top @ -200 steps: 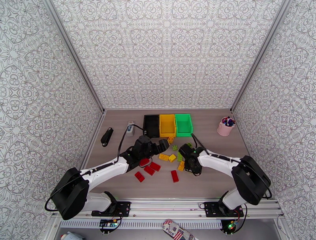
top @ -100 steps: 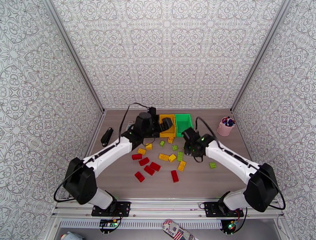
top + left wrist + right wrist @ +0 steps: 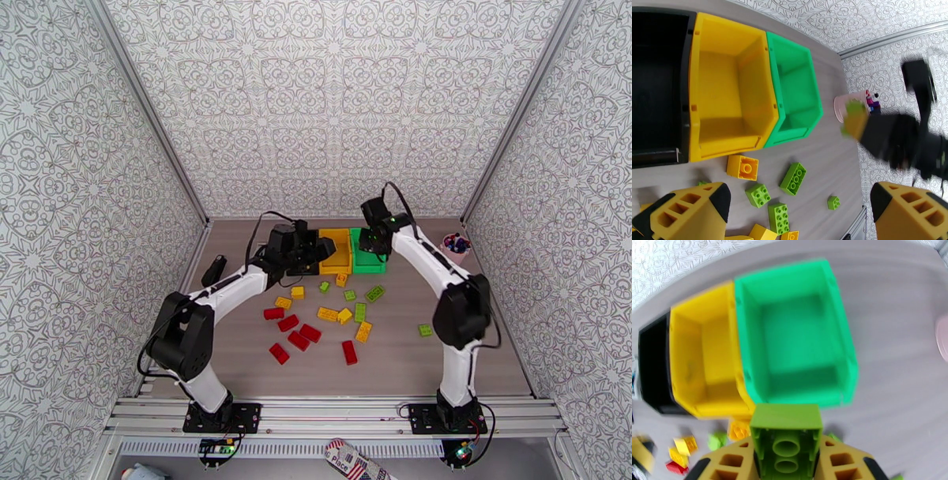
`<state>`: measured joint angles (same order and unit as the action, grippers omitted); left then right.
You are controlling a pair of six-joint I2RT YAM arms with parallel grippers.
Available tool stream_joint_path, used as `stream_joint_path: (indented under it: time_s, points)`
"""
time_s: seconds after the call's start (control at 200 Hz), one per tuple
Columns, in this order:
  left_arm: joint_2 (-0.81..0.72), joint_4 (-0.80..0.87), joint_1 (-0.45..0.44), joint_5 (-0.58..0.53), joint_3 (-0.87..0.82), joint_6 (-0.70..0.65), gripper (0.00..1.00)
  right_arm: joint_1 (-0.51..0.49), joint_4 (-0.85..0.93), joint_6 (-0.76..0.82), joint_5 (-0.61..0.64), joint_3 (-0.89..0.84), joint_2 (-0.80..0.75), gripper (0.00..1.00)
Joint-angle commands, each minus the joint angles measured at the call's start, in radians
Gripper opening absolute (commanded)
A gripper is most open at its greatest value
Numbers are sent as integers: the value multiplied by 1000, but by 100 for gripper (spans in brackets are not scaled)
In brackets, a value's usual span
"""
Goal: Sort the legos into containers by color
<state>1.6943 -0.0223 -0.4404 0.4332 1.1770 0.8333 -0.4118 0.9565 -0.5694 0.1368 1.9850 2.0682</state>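
Right fingers (image 3: 837, 463) pinch a green brick (image 3: 786, 425) by two opposite sides, its hollow underside facing the wrist camera. They hang above the near wall of the green bin (image 3: 794, 338), whose floor is bare. The step in hand looks like the drop.

To do it well, I would carry the brick a little farther, over the middle of the bin and away from both the near wall and the wall it shares with the yellow bin (image 3: 703, 358). The wrist picture is smeared, so letting the arm settle first seems wise. Lowering toward the rim before parting the fingers should stop the brick bouncing out.

Left fingers (image 3: 691, 209) stand wide apart with nothing between them, above the desk (image 3: 837, 158) in front of the yellow bin. The two arms are near each other there, so the right one should stay on its own side. Loose bricks (image 3: 316, 320) in red, yellow and green wait on the desk.
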Motion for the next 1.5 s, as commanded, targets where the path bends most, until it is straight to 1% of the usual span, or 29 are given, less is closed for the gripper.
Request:
stream_joint_path:
  time_s: [0.0, 0.13, 0.18, 0.285, 0.32, 0.405, 0.505, 0.69, 0.815, 0.905, 1.045, 1.116, 1.236, 1.391, 1.496]
  points:
    - [-88, -27, -7, -11, -32, -4, 99, 32, 102, 24, -12, 131, 85, 38]
    - [-162, 37, -42, -101, -59, -37, 99, 45, 136, 35, -33, 229, 154, 45]
    - [-185, 47, -62, -126, -78, -33, 99, 45, 142, 41, -39, 249, 162, 50]
    - [-233, 56, -125, -179, -131, -24, 99, 45, 116, 53, -59, 223, 132, 58]
    - [-250, 57, -153, -235, -152, -21, 99, 45, 101, 57, -71, 204, 111, 59]
    - [-289, 72, -210, -307, -189, -19, 99, 44, 50, 64, -93, 112, 39, 59]
    - [-349, 127, -248, -364, -196, -7, 99, 41, -30, 68, -128, -48, -77, 58]
    - [-525, 313, -306, -505, -197, -28, 99, 18, -125, 69, -167, -396, -310, 52]
    - [-669, 383, -302, -524, -271, -11, 99, -21, -162, 52, -181, -602, -436, 51]
    - [-777, 429, -292, -527, -350, 18, 99, -72, -183, 28, -170, -713, -495, 51]
    - [-922, 549, -289, -543, -448, 76, 99, -157, -201, -18, -139, -799, -509, 47]
    - [-976, 607, -290, -543, -486, 112, 99, -183, -224, -40, -135, -826, -498, 46]
    - [-1013, 653, -307, -528, -535, 159, 99, -194, -267, -74, -149, -851, -460, 45]
    - [-1017, 664, -350, -561, -553, 185, 99, -204, -306, -87, -155, -861, -409, 47]
    - [-1017, 666, -356, -577, -544, 187, 99, -203, -317, -87, -159, -850, -367, 48]
